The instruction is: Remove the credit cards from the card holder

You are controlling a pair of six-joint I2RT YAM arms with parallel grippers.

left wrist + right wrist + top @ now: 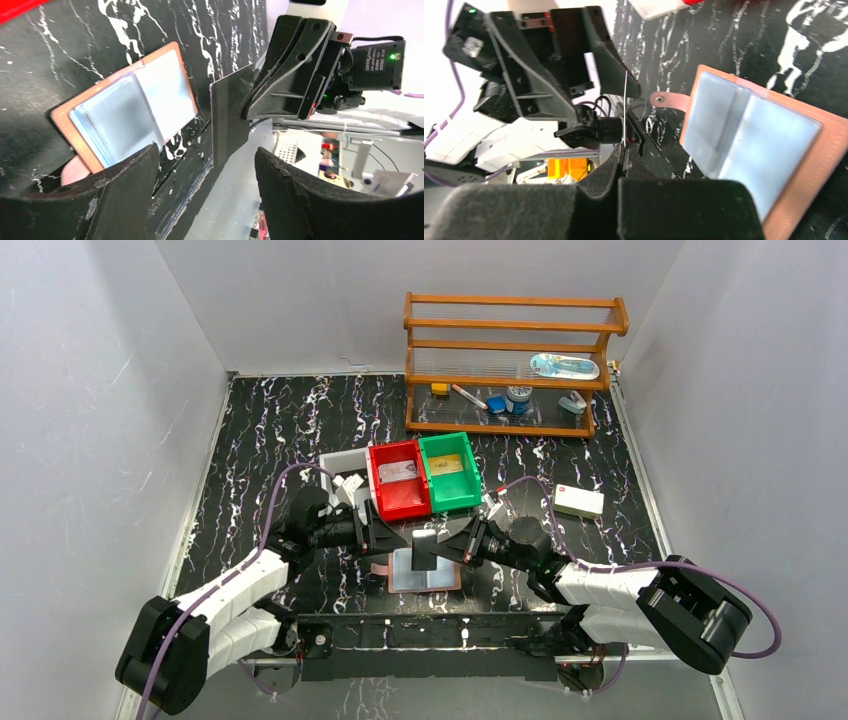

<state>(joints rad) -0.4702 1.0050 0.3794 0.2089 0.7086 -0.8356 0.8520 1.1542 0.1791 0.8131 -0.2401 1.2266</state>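
Card holder: 1, open flat, centre of the table's near edge.
Card: 1, dark, upright over the card holder.
Right gripper: jaws clamped on card.
Left gripper: jaws wide, either side of card, not touching.

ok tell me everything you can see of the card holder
The card holder lies opened flat on the black marbled table, between the two arms. Its cover looks like reddish-brown stitched leather. Inside are two pale grey-blue clear pockets, cloudy, so any contents cannot be made out. A small strap tab with a stud sticks out from one side edge. Nothing grips it; the right gripper holds a dark card clear of it.
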